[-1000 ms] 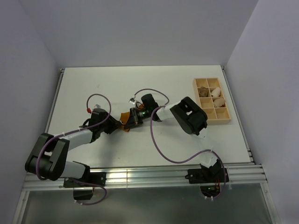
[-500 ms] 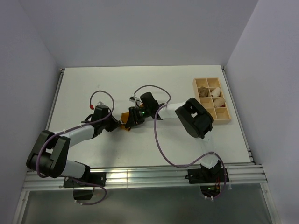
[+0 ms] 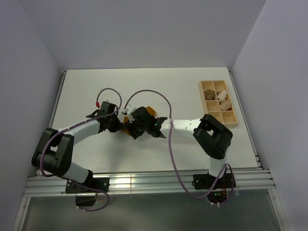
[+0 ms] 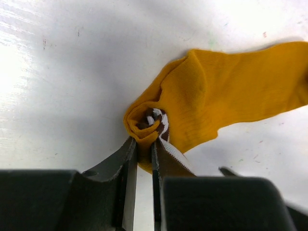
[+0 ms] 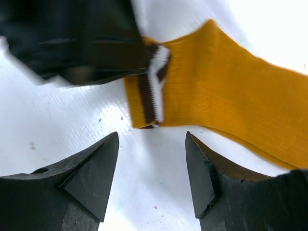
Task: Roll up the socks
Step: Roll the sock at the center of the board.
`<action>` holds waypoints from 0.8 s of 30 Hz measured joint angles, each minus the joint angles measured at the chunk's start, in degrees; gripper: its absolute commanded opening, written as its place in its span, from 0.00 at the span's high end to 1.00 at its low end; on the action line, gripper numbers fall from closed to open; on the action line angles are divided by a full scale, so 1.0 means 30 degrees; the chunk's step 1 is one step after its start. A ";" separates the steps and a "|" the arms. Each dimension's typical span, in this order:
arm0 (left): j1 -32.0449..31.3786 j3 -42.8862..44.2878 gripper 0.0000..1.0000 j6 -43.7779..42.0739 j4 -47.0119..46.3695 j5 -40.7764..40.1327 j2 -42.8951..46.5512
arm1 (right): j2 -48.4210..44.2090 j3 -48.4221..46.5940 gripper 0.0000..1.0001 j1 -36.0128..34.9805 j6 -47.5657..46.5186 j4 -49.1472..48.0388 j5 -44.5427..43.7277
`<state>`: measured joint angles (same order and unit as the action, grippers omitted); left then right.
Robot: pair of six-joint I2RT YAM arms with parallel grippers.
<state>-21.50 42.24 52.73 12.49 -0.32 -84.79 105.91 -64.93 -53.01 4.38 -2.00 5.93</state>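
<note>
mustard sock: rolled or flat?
Partly rolled: the mustard sock has its cuff end coiled, pinched in the left gripper; the rest lies flat.

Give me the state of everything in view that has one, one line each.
mustard-orange sock: cuff end rolled up, the rest flat on the table.
left gripper: shut on the sock's rolled end.
right gripper: open, empty, just short of the striped cuff.
wooden compartment tray: partly filled, some compartments empty.
rolled bundles: tucked in tray compartments.
</note>
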 measured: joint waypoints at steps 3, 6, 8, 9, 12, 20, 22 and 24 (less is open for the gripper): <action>-0.0036 0.0131 0.95 -0.0168 0.0226 0.0000 -0.0299 | -0.0124 0.0495 0.35 -0.1603 -0.1719 -0.0641 -0.2747; -0.0036 0.0270 0.95 -0.0284 0.0321 0.0015 -0.0466 | -0.0117 0.0998 0.35 -0.2878 -0.3322 -0.1246 -0.4787; -0.0051 0.0357 0.95 -0.0342 0.0350 0.0087 -0.0583 | -0.0058 0.1151 0.35 -0.3621 -0.4430 -0.1756 -0.6105; -0.0051 0.0386 0.95 -0.0350 0.0357 0.0146 -0.0634 | 0.0044 0.1144 0.35 -0.3876 -0.4881 -0.2069 -0.6703; -0.0058 0.0452 0.95 -0.0401 0.0386 0.0160 -0.0707 | 0.0466 0.1144 0.35 -0.4605 -0.6142 -0.3162 -0.8408; -0.0117 0.0714 0.96 -0.0568 0.0612 0.0204 -0.0918 | 0.2470 0.1035 0.36 -0.5690 -0.8342 -0.4583 -1.0324; -0.0117 0.0729 0.96 -0.0648 0.0612 0.0233 -0.0940 | 0.2681 0.1005 0.36 -0.5727 -0.8590 -0.4852 -1.0528; -0.0117 0.0780 0.96 -0.0692 0.0627 0.0255 -0.0969 | 0.2718 0.0984 0.37 -0.5727 -0.8743 -0.4932 -1.0608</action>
<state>-21.85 44.58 50.65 14.37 0.45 -87.70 114.06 -61.98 -70.19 -21.85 -16.80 -25.89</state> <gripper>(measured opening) 0.186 0.641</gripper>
